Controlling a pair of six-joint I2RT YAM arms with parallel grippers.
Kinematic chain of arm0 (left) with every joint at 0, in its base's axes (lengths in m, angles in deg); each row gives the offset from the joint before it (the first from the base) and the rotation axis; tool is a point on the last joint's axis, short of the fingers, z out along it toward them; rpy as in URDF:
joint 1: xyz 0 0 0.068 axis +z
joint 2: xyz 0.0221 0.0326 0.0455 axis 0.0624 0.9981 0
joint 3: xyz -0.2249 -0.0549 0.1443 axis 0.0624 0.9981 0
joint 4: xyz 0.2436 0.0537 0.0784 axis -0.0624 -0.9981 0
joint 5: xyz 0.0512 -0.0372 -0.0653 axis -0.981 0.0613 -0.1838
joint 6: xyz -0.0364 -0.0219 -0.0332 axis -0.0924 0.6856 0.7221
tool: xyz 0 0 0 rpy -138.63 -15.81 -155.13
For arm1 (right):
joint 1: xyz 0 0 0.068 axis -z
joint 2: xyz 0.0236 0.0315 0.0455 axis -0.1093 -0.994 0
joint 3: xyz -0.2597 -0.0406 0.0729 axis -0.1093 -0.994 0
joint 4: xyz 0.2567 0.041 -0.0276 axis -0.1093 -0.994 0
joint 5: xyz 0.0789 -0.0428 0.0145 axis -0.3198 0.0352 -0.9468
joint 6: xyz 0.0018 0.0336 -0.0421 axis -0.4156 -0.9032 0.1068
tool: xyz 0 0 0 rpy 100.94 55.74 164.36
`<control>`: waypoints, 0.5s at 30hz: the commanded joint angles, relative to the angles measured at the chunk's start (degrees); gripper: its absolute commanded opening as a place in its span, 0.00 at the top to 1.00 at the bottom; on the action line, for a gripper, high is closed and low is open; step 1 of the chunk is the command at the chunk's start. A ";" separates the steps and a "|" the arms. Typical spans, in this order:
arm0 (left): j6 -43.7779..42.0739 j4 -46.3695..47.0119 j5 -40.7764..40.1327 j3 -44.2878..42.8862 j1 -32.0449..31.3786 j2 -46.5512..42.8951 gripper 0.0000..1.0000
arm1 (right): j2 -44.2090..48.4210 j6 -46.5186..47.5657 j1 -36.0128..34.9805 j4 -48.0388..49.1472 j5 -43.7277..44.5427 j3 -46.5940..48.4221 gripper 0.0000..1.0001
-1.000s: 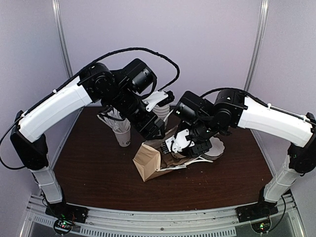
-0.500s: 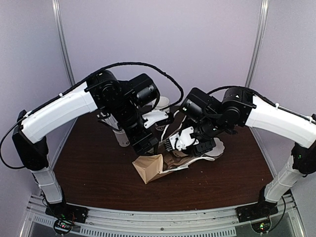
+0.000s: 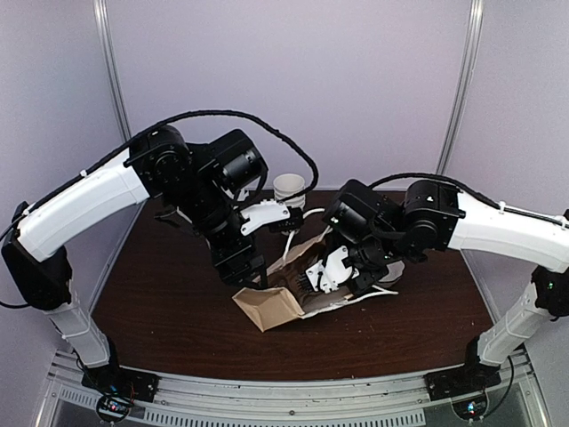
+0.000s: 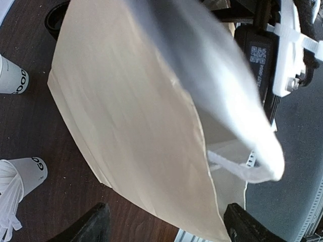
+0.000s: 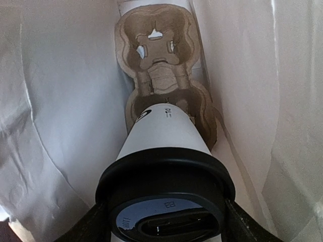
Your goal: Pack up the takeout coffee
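The takeout coffee, a white cup [image 5: 164, 131] with a black lid [image 5: 151, 174], lies inside the brown paper bag [image 3: 267, 310], held in my right gripper [image 5: 166, 224], which is shut on its lid. The cup's base is at the nearer slot of a brown cardboard cup carrier [image 5: 156, 45] at the bag's bottom. In the top view my right gripper [image 3: 316, 277] is inside the bag's mouth. My left gripper [image 4: 166, 224] is open, its fingers wide apart over the bag's outer side [image 4: 126, 116]; in the top view it [image 3: 252, 276] sits at the bag's left upper edge.
A white "GOOD" cup [image 4: 12, 75] and a cup full of white straws [image 4: 20, 176] stand on the dark wooden table [image 3: 160, 294] left of the bag. The "GOOD" cup [image 3: 289, 187] stands at the back. A blurred white strip [image 4: 222, 96] crosses the left wrist view.
The left arm has swung left and down to the bag's left edge. The bag has tipped lower, and the right gripper has stayed in it with the cup. The back cup has stayed in view.
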 commanded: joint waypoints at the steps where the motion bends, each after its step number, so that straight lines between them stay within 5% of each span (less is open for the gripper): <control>1: -2.71 1.54 0.06 1.64 -0.21 -1.53 0.19 | -0.45 1.69 -0.30 4.77 4.49 0.73 0.48; 15: -5.01 9.23 -6.39 4.78 2.11 -4.35 0.18 | -5.76 4.11 -0.39 9.64 8.98 0.19 0.48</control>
